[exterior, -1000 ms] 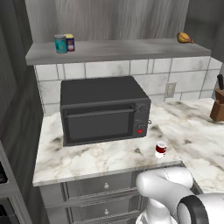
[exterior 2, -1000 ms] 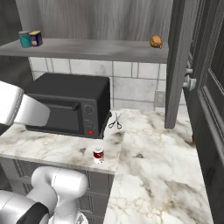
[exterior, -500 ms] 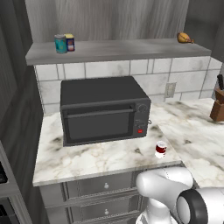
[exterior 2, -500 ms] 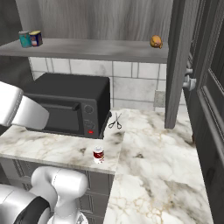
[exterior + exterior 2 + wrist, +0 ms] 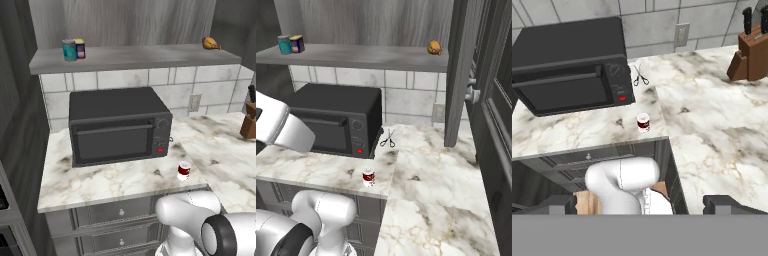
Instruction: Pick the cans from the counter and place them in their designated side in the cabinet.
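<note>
My gripper (image 5: 640, 204) hangs open and empty, and the red can (image 5: 643, 122) stands upright at twelve o'clock ahead, near the bench (image 5: 722, 130) front edge, just before the microwave (image 5: 567, 65).

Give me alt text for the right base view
A small red can with white bands stands near the front edge of a white marble counter, before a black microwave. Scissors lie beside the microwave.

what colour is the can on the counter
Red with white bands; the can shows best in the hand view.
</note>
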